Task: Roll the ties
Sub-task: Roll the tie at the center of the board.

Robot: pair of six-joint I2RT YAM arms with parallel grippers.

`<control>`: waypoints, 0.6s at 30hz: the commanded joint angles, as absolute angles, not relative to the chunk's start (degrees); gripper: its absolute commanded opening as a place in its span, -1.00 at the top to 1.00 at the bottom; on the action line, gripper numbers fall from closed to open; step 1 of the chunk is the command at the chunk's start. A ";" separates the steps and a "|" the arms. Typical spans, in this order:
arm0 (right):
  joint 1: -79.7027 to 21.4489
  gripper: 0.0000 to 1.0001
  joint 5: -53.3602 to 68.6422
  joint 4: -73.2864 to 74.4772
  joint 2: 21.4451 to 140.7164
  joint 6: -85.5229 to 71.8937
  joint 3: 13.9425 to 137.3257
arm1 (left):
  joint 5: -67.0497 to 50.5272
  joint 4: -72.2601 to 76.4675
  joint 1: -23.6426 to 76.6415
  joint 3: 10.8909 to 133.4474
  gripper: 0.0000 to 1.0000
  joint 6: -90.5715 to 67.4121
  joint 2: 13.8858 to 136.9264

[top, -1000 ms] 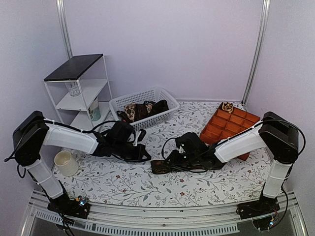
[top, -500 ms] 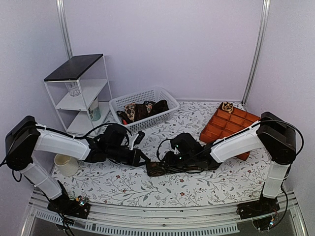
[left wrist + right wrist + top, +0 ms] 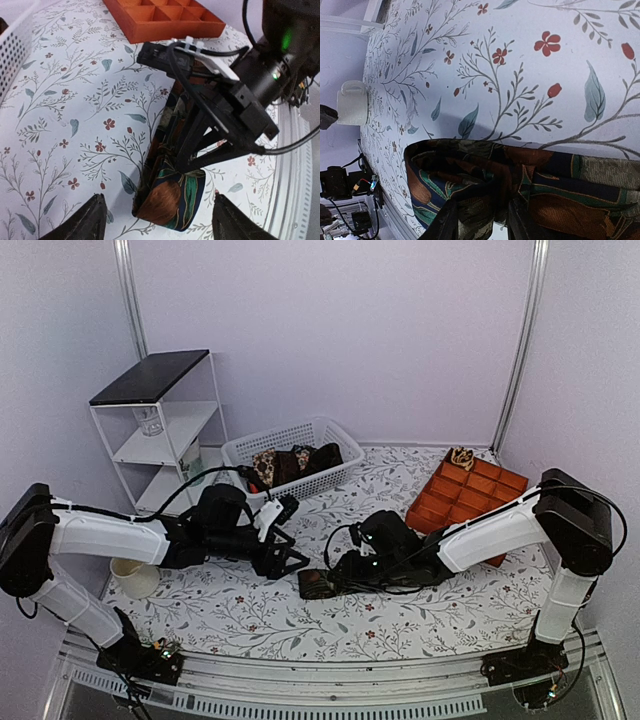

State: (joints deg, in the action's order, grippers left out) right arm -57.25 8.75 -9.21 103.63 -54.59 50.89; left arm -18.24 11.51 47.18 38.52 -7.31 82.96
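The left jaws have sprung apart since a moment ago, when they were pressed together at the end of the dark patterned necktie. The left arm's shoulder link has also swung lower and further left.

Starting at the left, a cream ceramic mug is standing on the floral-printed counter, well behind the left jaws and beside that arm. A white wire shelf unit with a black top is standing farther back.

The left jaws are hanging spread wide and holding nothing. The necktie's folded end is lying just ahead of them, in line with the gap between their fingertips. A white plastic lattice basket holding more patterned ties is sitting beyond the left jaws, toward the back wall.

The necktie, printed in rust, green and navy, is lying on the counter between the two sets of jaws, doubled over at the end facing the left jaws. The right jaws are reaching onto it from the opposite side and pinching a raised fold of its fabric. In the right wrist view the necktie is bunching between the two fingers.

An orange plastic tray of square compartments is lying behind the right jaws, beside the right forearm. A tan spotted rolled tie is sitting in its far corner compartment.
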 commanded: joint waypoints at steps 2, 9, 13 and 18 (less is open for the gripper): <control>-56.10 0.34 12.84 -13.27 102.78 -53.71 48.77 | -26.19 12.31 47.01 38.74 -0.46 7.20 87.50; -55.09 0.38 14.39 -17.09 103.95 -53.67 47.92 | -24.28 24.80 49.36 31.14 -0.58 18.36 86.86; -54.92 0.39 14.52 -17.63 104.16 -53.79 47.82 | -24.99 25.98 49.66 31.61 -0.63 19.92 89.09; -54.80 0.40 15.07 -18.59 104.99 -54.12 47.90 | -20.51 28.32 50.61 33.10 -0.66 19.63 93.15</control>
